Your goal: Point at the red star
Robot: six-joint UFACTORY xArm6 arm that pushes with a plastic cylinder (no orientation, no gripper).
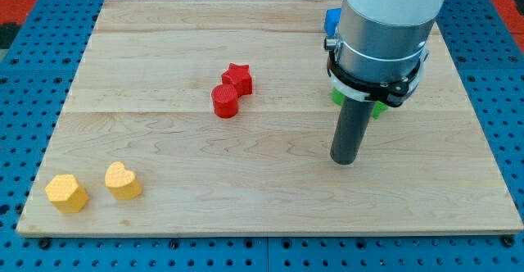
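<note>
The red star (238, 77) lies on the wooden board (164, 149), a little left of the middle and toward the view's top. A red cylinder (224, 102) touches it at its lower left. My tip (345, 160) rests on the board well to the view's right of the star and lower down, apart from every block.
A yellow hexagon (66, 193) and a yellow heart (123, 181) sit near the board's bottom left corner. A blue block (332, 20) and green blocks (336, 96) are partly hidden behind the arm at the upper right. Blue pegboard surrounds the board.
</note>
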